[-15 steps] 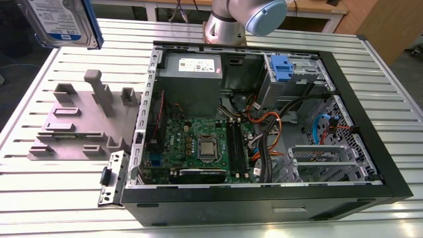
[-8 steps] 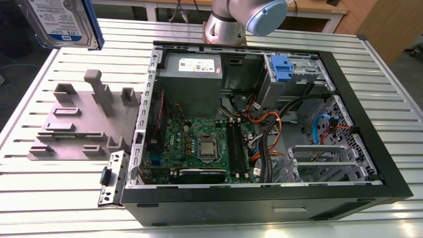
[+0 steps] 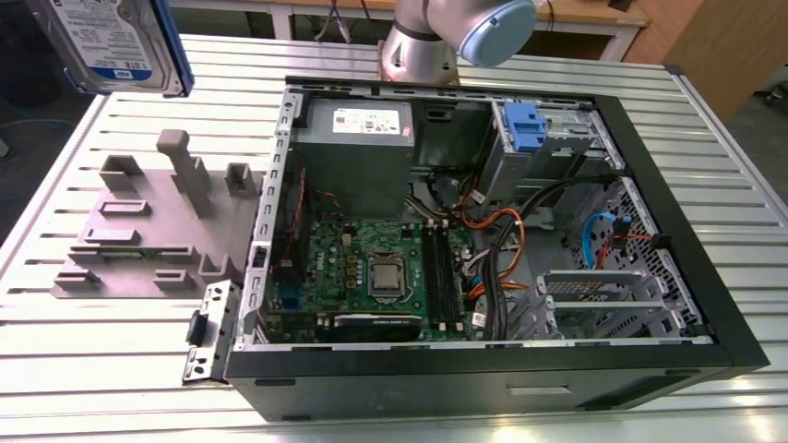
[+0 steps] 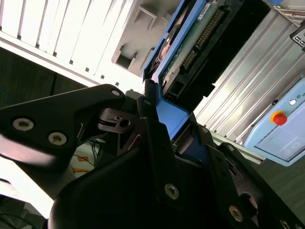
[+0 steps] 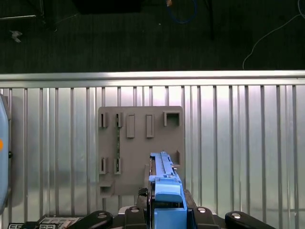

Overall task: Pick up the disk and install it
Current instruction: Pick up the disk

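My gripper (image 4: pixel 177 125) is clamped on the disk (image 4: pixel 190 45). Its black fingers (image 4: pixel 155 143) pinch the blue carrier frame from both sides, and the drive's green circuit board and connector pins face my second wrist camera.

The disk is off the table (image 3: pixel 74 369) and held up in the air. In the first wrist view it hangs edge-on over the grey holder (image 5: pixel 128 143), near one corner of that plate. In the exterior view its white-and-blue label shows, high up and beyond the holder's far end.

The holder lies flat on the ribbed table with its posts and slots pointing up. Just beside it, on the exterior view's right, the computer case (image 3: pixel 493 231) lies open on its side, with the green motherboard and loose cables in sight. A blue drive bracket (image 3: pixel 523 125) sits in the case on the side away from the holder.
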Controlling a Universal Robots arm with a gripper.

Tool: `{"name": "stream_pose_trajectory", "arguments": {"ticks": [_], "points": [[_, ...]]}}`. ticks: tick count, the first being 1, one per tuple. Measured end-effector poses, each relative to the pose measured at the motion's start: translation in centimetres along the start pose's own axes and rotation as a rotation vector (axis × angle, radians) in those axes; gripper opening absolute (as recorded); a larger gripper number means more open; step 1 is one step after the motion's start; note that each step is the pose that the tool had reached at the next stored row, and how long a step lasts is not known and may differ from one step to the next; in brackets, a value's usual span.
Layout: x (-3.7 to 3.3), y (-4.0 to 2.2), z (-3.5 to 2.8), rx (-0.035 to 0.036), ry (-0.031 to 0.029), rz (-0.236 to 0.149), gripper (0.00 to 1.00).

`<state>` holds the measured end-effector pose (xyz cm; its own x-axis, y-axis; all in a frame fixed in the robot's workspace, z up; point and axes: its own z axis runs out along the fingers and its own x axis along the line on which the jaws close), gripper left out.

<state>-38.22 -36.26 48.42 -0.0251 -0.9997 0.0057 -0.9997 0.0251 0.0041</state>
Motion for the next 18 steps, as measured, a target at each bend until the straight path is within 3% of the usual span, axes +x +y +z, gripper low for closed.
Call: {"name": "stream_pose_trajectory", "arguments": {"ticks": [18], "points": [[-0.07, -3.38, -0.01, 0.0001, 0.0006, 0.000, 0.36]]}}
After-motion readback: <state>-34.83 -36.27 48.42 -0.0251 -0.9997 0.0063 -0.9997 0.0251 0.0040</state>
